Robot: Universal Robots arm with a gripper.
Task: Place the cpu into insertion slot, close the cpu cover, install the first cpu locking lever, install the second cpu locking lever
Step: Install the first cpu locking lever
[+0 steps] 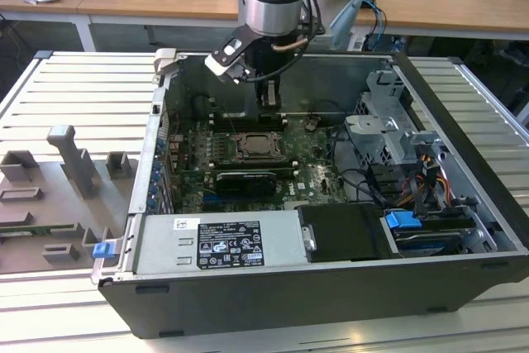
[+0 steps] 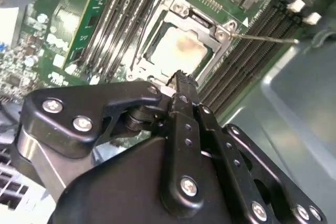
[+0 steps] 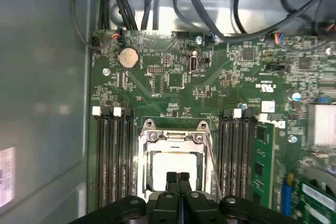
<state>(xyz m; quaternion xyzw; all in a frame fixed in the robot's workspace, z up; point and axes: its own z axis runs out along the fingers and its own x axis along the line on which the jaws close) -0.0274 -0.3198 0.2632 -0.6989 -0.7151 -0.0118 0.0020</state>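
Note:
The cpu [image 2: 178,51] [image 3: 168,162] lies flat in the insertion slot [image 1: 260,148] on the green board, its pale face showing through a square window. The silvery cpu cover [image 2: 212,24] [image 3: 173,136] lies down over it as a frame. A thin metal locking lever [image 2: 265,38] sticks out sideways from one corner of the socket. My gripper [image 1: 270,103] [image 2: 181,77] [image 3: 177,176] hangs just above the socket's edge, its two black fingers shut together with nothing between them.
Long black memory slots [image 3: 113,156] [image 3: 233,156] flank the socket on both sides. The open computer case has a grey metal wall [image 3: 42,103] close by, black cables [image 3: 210,14] over the board, a drive cage [image 1: 388,134] and a power supply [image 1: 223,241].

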